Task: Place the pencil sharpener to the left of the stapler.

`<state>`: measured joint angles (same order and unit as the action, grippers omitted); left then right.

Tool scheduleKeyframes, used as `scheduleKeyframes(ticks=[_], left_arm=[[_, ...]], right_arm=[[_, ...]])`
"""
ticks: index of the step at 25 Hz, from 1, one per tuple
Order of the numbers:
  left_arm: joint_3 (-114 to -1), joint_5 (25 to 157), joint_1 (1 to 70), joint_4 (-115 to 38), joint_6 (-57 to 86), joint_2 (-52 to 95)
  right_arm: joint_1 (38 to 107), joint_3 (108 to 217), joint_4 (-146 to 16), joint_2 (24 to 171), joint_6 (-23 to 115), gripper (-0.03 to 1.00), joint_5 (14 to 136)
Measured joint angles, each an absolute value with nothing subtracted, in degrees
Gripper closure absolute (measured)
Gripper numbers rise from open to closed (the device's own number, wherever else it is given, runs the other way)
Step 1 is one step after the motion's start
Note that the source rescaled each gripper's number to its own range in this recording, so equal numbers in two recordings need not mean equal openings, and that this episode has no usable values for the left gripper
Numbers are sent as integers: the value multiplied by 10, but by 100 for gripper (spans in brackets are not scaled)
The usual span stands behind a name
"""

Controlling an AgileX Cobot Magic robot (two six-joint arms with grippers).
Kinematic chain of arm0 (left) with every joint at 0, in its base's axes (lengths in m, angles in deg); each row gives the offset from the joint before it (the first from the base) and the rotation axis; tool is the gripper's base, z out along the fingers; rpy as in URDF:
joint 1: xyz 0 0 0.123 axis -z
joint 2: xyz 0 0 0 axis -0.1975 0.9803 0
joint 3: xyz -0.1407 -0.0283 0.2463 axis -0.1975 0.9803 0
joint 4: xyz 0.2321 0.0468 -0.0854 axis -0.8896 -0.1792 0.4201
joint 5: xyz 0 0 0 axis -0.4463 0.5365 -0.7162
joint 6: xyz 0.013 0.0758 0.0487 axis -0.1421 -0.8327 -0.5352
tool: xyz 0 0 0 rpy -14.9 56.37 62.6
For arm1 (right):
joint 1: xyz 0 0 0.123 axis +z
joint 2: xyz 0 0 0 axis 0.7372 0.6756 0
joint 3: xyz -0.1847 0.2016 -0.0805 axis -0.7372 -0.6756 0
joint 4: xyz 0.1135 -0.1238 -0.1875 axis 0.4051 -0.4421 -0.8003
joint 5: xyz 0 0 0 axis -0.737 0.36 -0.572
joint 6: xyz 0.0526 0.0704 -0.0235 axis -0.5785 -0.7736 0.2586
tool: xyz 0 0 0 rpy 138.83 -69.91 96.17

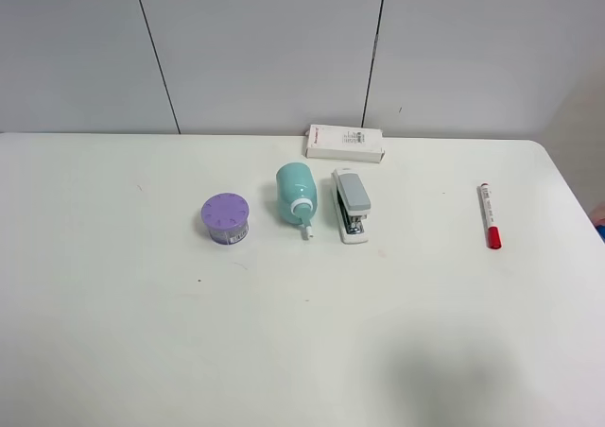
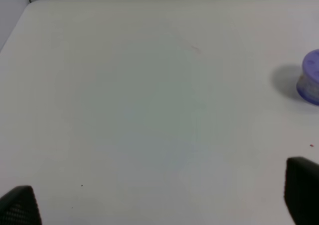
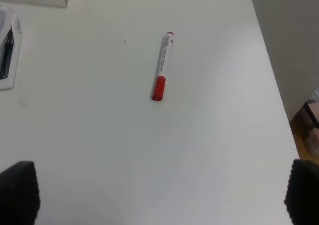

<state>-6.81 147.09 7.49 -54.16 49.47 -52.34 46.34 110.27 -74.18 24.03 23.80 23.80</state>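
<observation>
The teal pencil sharpener point(image 1: 295, 191) lies on its side mid-table, white collar and crank pointing toward the front edge. Just to its right, a small gap apart, lies the grey-and-white stapler point(image 1: 351, 204), whose white base edge point(image 3: 7, 56) also shows in the right wrist view. Neither arm appears in the exterior high view. My left gripper point(image 2: 159, 197) is open over bare table, its dark fingertips point(image 2: 20, 205) wide apart. My right gripper point(image 3: 159, 195) is open too, fingertips point(image 3: 18, 191) spread, with nothing between them.
A purple round cylinder point(image 1: 225, 218) with holes on top stands left of the sharpener, also seen as the purple cylinder point(image 2: 311, 77). A flat white box point(image 1: 344, 143) lies behind the stapler. A red-capped marker point(image 1: 489, 215) lies near the right table edge, the marker point(image 3: 162, 65).
</observation>
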Motion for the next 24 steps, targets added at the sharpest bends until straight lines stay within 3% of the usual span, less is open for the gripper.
scheduleKeyframes(ticks=[24], left_arm=[[-68, 1471, 75, -542, 495, -523]], right_arm=[[463, 1103, -743, 240, 235, -3, 238]])
